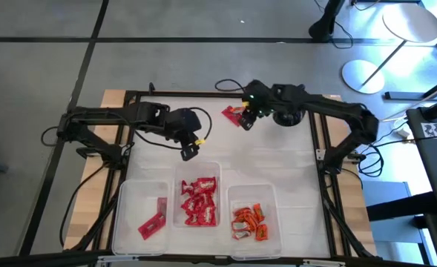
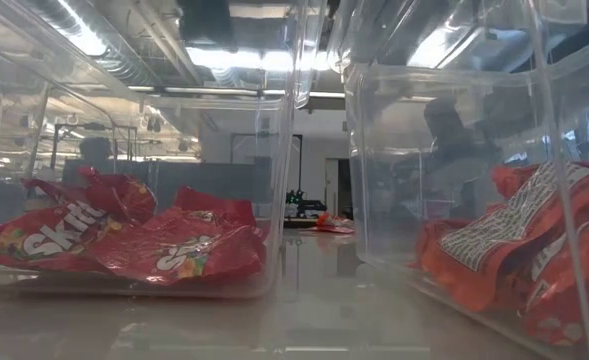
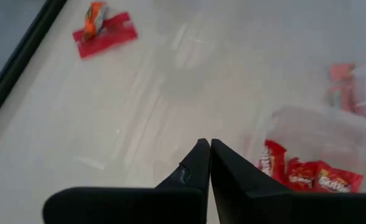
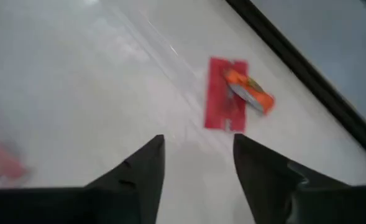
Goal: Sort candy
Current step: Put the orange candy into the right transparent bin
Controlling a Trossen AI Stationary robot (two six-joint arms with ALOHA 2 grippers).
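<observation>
A flat red bar (image 4: 223,102) lies on the white table near its far edge, with a small orange piece (image 4: 251,92) resting on top of it; both also show as the bar (image 3: 108,38) and the piece (image 3: 94,17) in the left wrist view. My right gripper (image 1: 245,123) hovers open just short of the bar (image 1: 233,113), touching nothing. My left gripper (image 1: 188,152) is shut and empty, above the table just beyond the middle bin. Red packets (image 1: 198,200) fill the middle bin, orange pieces (image 1: 249,222) the right bin, and two red bars lie in the left bin.
Three clear plastic bins stand side by side along the near edge: left bin (image 1: 129,194), middle bin (image 1: 179,182), right bin (image 1: 270,194). A black frame (image 1: 203,93) borders the table. Bare white table (image 1: 277,156) lies between the grippers and the bins.
</observation>
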